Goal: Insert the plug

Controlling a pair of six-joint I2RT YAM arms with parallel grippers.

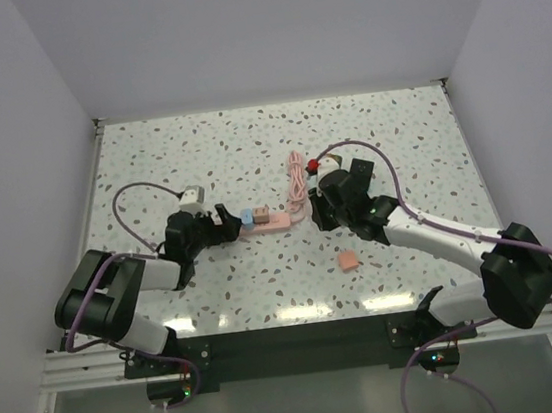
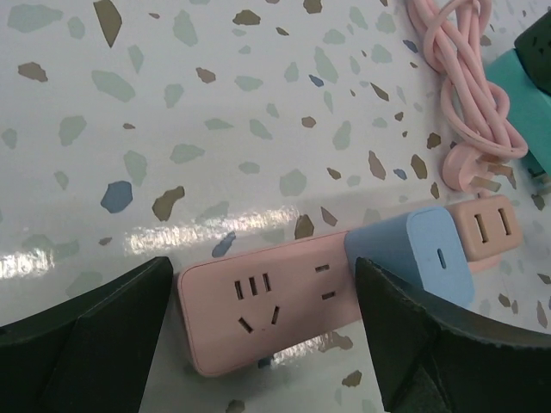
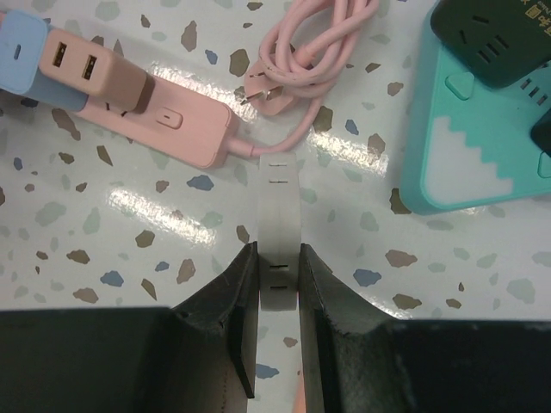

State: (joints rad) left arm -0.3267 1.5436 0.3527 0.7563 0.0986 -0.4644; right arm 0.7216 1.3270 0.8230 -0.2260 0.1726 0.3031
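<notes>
Right wrist view tells it plainly: the right fingers point(image 3: 244, 280) are clamped on the plug point(image 3: 280, 198), an off-white block seen edge-on, its long axis running straight out ahead of the tips. The pink power strip point(image 3: 176, 120) lies ahead and to the left, its long axis crossing the plug's line at a slant. The plug's front edge sits just beside the strip's cable end, touching or not I cannot tell. That end shows only a small button, and next along stand a pink adapter point(image 3: 86, 69) and a blue adapter point(image 3: 17, 47), both seated on the strip.

Over on the left wrist view, the free socket point(image 2: 254, 301) shows at the strip's other end, beyond the blue adapter. The left fingers point(image 2: 405, 327) are spread wide, one on either side of that stretch, holding it between them. So the left arm is nearer the socket, yet the right arm has the plug.

My read: the plug must travel leftward along the strip, above both adapters, then come down square onto the socket. Room looks tight, with the spread fingers flanking the socket and the coiled cable point(image 3: 301, 52) and a teal block point(image 3: 456, 146) crowding the right side. On the near side of the desk point(image 1: 398, 131), only a small pink-orange block point(image 1: 346, 259) lies, well apart from the strip
</notes>
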